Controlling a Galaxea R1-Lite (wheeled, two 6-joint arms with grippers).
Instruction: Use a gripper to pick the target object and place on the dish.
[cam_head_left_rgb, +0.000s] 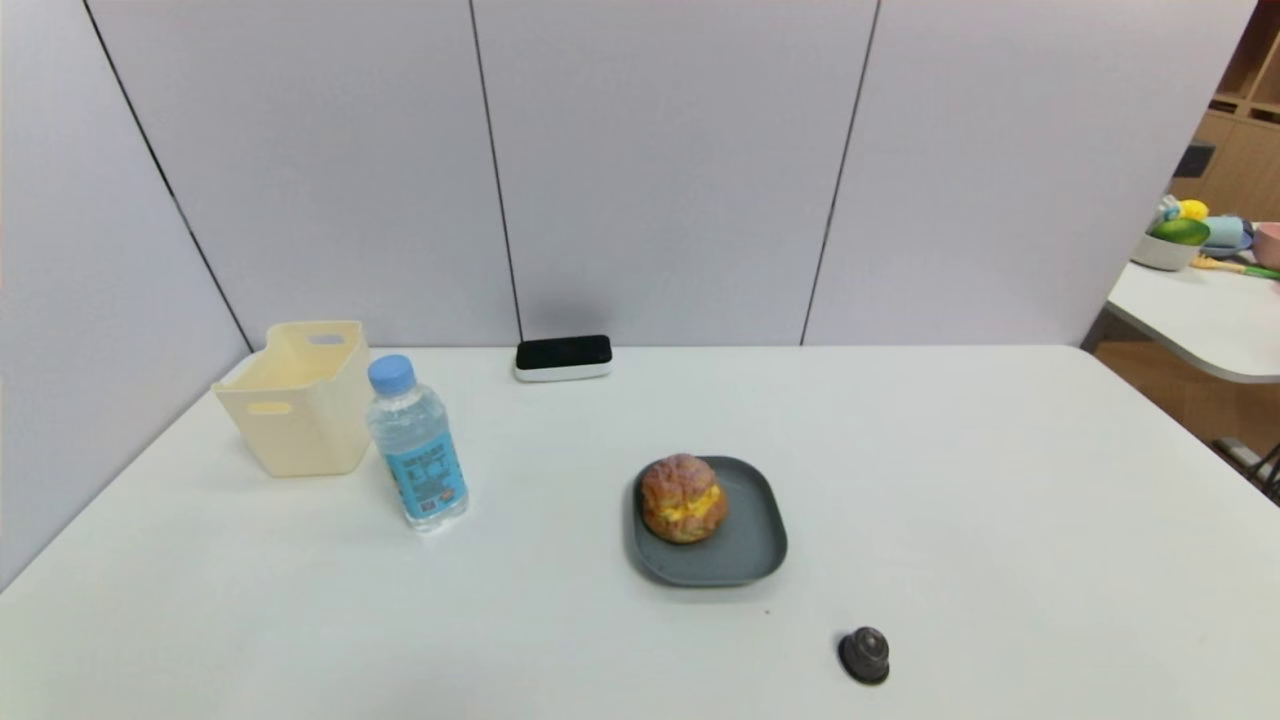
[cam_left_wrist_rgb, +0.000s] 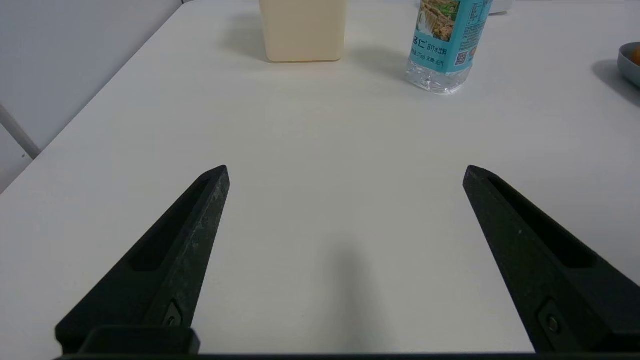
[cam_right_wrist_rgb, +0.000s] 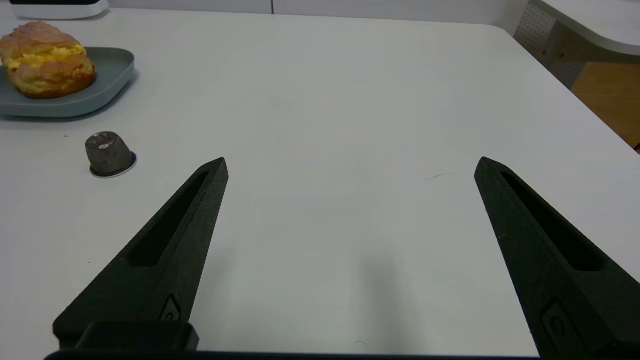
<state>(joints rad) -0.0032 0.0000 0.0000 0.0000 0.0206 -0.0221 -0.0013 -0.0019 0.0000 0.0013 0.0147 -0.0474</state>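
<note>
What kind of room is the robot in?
Probably a lab or test room: a plain white table walled by grey partition panels, props like a cream puff on a dish, and shelves behind.

The only printing stands on the water bottle (cam_head_left_rgb: 417, 445), on its turquoise label (cam_left_wrist_rgb: 448, 37). In the left wrist view that label carries a row of East Asian characters in white beside what looks like a large "3", a small square code patch lower down, and a landscape photo (the characters are too small to make out). From the head view the label shows only dark blurs of fine print. No other object carries legible marks.
</note>
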